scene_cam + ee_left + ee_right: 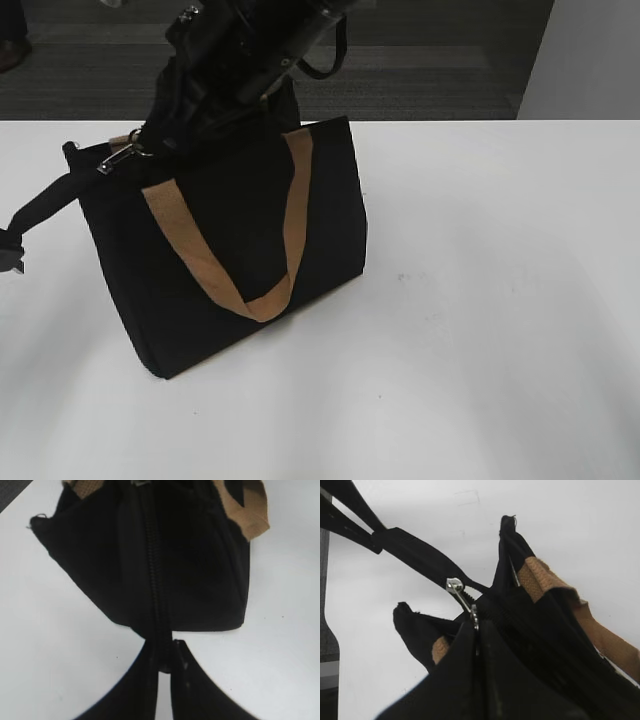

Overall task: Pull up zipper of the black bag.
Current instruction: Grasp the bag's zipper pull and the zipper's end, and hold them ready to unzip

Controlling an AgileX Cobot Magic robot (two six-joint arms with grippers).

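The black bag (230, 260) stands on the white table with a tan handle (292, 215) hanging down its front. The silver zipper (120, 155) sits at the bag's top left corner. In the right wrist view the zipper (455, 586) shows its slider and pull tab, and my right gripper (477, 625) is shut on the pull tab. That arm reaches down from the back to the corner (150, 135). My left gripper (164, 652) is shut on the black tail of the zip track (45, 200), held out left of the bag (200, 570).
The white table (480, 300) stretches to the right and front of the bag. Dark carpet (430, 60) lies beyond the far edge. The zip tail (410, 545) runs taut to the upper left in the right wrist view.
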